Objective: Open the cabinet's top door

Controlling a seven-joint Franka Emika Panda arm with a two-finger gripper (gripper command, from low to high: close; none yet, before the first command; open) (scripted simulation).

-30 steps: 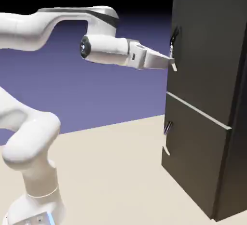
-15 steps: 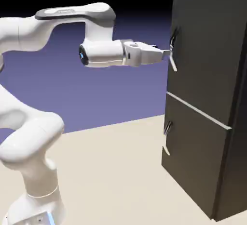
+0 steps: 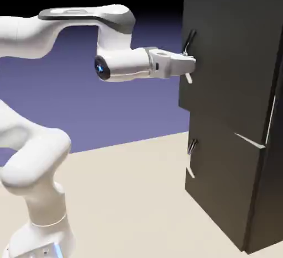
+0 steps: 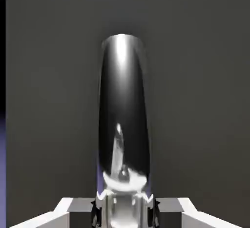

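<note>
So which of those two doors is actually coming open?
The top door, the taller panel whose handle the gripper is clamped on: its handle edge stands out from the cabinet. The shorter lower door sits flush.

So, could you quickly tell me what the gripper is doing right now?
Gripper: shut on the top door's handle.

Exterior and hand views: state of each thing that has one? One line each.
Top door: ajar, handle edge swung out past the lower door.
Lower door: shut, flush with the cabinet.
Top handle: between the finger tips, gripped.
Lower handle: untouched.
Gripper: shut on the top handle.
</note>
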